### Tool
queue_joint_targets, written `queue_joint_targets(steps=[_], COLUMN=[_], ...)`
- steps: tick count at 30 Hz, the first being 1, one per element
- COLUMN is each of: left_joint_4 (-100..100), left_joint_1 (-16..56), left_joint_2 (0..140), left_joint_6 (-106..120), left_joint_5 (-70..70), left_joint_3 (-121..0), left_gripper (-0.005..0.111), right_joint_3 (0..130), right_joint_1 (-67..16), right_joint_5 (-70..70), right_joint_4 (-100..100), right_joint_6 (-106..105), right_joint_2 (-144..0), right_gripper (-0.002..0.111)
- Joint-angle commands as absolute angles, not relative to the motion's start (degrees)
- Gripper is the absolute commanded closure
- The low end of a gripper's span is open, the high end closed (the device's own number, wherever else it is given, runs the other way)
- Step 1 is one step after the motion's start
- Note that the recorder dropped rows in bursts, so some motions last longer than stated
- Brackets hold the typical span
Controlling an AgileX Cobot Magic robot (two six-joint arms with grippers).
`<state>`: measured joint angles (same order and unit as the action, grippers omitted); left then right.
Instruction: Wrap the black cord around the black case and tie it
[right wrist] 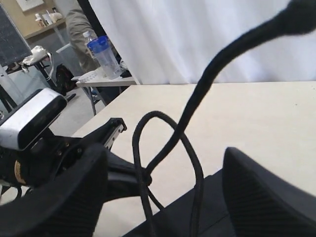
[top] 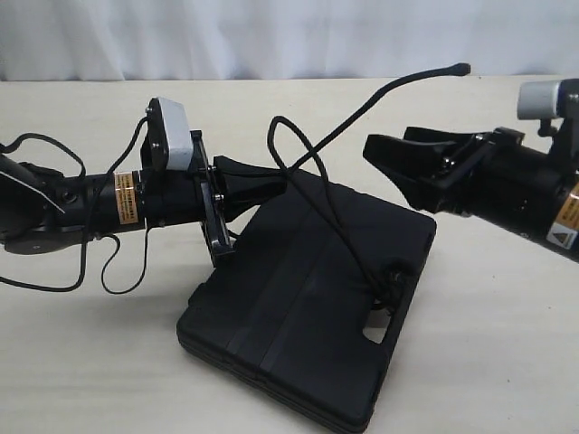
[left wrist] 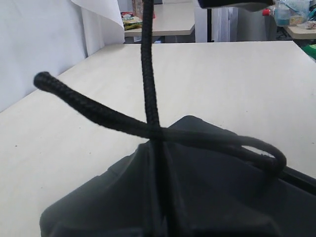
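Note:
The black case [top: 308,298] lies flat on the table with its handle slot toward the right. The black cord [top: 348,235] runs from a tangle at the slot [top: 391,282] across the lid. It rises in a loop [top: 276,136], and its free end [top: 460,68] sticks up to the right. My left gripper [top: 282,178] is shut on the cord above the case's far left corner. In the left wrist view the cord [left wrist: 98,111] crosses itself at the shut tips [left wrist: 158,143]. My right gripper [top: 398,170] hangs open near the free end, apart from it. In the right wrist view its fingers [right wrist: 54,197] frame the loop [right wrist: 195,163].
The left arm's thin cables [top: 118,271] hang down to the tabletop at the left. A white curtain [top: 289,36] closes off the back of the table. Bare tabletop [top: 507,344] lies to the right of the case and in front of it.

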<state>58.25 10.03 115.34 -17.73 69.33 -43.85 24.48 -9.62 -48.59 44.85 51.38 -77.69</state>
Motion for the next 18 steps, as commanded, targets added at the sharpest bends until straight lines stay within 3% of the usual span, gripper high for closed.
queue_joint_targets(steps=[1,6,8,9,13,16,18], left_joint_4=[59.69,59.46,59.46,59.32,59.20,59.40,59.65], left_joint_1=[10.05,10.05,10.05,10.05,10.05,10.05,10.05], left_joint_2=[115.45,115.45,115.45,115.45,115.45,115.45,115.45], left_joint_6=[-18.34,-18.34,-18.34,-18.34,-18.23,-18.23,-18.23], left_joint_5=[69.96,69.96,69.96,69.96,69.96,69.96,69.96], left_joint_3=[-44.34,-44.34,-44.34,-44.34,-44.34,-44.34,-44.34], left_gripper=[0.107,0.107,0.107,0.107,0.106,0.095,0.079], right_joint_3=[29.14,34.00,35.47,36.02,36.02,36.02,36.02], right_joint_1=[-9.45,-9.45,-9.45,-9.45,-9.45,-9.45,-9.45], right_joint_5=[-48.55,-52.88,-52.08,-50.79,-51.65,-52.89,-54.35], right_joint_4=[45.19,48.22,49.63,50.41,52.24,52.24,52.24], right_joint_6=[53.50,55.89,56.62,56.85,56.25,56.74,56.90], right_joint_2=[-83.12,-89.25,-90.61,-91.31,-91.58,-91.48,-91.09], right_gripper=[0.046,0.046,0.053,0.069,0.104,0.104,0.104])
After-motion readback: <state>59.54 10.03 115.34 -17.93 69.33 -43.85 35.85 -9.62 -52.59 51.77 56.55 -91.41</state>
